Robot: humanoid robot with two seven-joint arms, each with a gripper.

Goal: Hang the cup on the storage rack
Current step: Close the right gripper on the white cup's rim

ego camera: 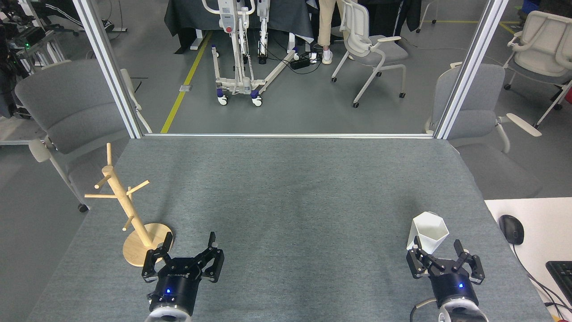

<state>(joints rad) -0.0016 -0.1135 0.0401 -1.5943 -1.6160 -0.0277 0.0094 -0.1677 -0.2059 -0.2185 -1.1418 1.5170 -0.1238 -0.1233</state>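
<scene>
The white faceted cup stands upright on the grey table at the near right, its hexagonal rim facing up; no handle tab shows. My right gripper sits just in front of the cup, open, its fingertips at the cup's lower body with nothing held. The light wooden storage rack stands at the near left on its round disc base, with several pegs angled out from the post. My left gripper is open just right of the rack's base, holding nothing.
A white desk with a black mouse and a keyboard corner adjoins the table's right edge. Grey chairs flank the table on both sides. Metal frame posts rise at the far corners.
</scene>
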